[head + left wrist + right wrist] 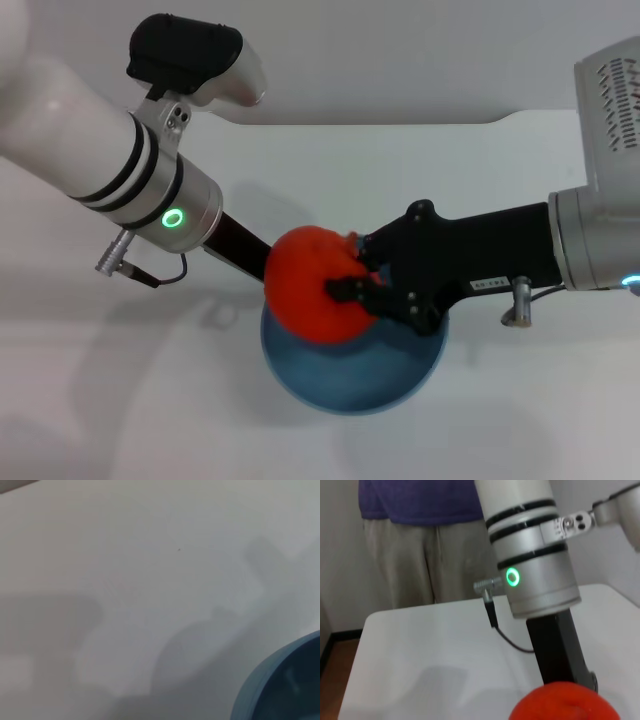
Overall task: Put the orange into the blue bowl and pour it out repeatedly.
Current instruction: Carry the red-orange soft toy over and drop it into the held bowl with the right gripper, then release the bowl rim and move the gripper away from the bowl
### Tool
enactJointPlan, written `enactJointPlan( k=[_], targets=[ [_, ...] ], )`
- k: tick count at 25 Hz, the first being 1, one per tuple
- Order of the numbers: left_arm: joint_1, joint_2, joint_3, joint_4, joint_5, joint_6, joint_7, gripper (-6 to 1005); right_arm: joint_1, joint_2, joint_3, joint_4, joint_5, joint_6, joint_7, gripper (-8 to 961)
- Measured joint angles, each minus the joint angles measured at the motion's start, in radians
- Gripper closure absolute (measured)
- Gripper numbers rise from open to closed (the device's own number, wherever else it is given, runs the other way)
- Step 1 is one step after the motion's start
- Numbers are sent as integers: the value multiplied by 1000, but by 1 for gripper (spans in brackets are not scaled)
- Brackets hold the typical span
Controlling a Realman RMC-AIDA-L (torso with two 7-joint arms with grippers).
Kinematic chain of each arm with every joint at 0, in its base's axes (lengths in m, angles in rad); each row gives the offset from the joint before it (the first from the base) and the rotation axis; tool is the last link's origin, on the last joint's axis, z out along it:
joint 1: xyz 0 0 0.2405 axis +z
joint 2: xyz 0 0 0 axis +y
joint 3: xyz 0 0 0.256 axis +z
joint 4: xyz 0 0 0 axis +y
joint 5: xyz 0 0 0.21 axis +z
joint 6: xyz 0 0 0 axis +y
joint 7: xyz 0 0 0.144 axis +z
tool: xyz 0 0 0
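The orange [305,282] hangs just above the blue bowl [345,385], held from the right by my right gripper [350,270], which is shut on it. The fruit covers the bowl's far-left rim. In the right wrist view the orange [562,704] shows at the right part of the lower edge. My left gripper [250,250] reaches down from the upper left to the bowl's far-left side, its tip hidden behind the orange. The left wrist view shows only a piece of the bowl's rim [260,690] over the white table.
The bowl rests on a white table [420,170] whose far edge runs along the top. In the right wrist view a person [420,555] in a purple shirt stands beyond the table, and the left arm's black gripper body [560,650] stands close behind the orange.
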Motion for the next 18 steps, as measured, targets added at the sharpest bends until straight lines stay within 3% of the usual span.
enactJointPlan(
  k=[7,13,18],
  targets=[
    [-5,1,-10,1,-1,10,-1,1000,-8,-2,13,-14,-80,-23,42,862],
    [-5,3,-13,1,1,16,-1,999,-20,-1,78,-49,-84,-68,47,644],
    [-5,4,-28,1,5,22,-1,999,-45,2,165,-68,-82,-108,49,524]
  ],
)
